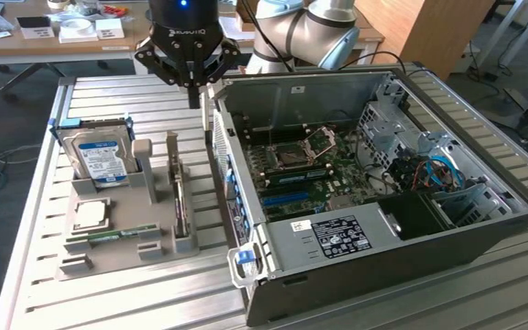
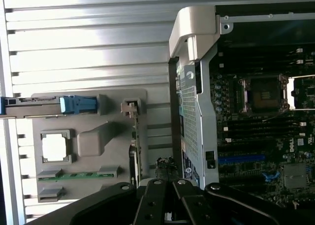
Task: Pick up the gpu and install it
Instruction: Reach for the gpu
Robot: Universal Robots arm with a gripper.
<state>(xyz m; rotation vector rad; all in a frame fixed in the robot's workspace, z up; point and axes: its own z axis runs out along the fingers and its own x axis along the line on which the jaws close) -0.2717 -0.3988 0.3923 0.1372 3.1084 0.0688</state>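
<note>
While tool (image 1: 192, 102) points down, closed | gpu (image 1: 181, 203) upright in tray (image 1: 108, 265)

table (image 1: 135, 302): ribbed shiny metal; tray (image 1: 117, 260): matt grey plastic; computer case (image 1: 301, 96): bare metal; claw (image 1: 193, 100): glossy black.

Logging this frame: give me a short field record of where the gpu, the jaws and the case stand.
gpu: standing on edge in the grey holder tray, not picked up
jaws: shut, holding nothing, raised over the gap between tray and case
computer case: side open, motherboard exposed
also in tray: hard drive, processor, memory stick
</note>
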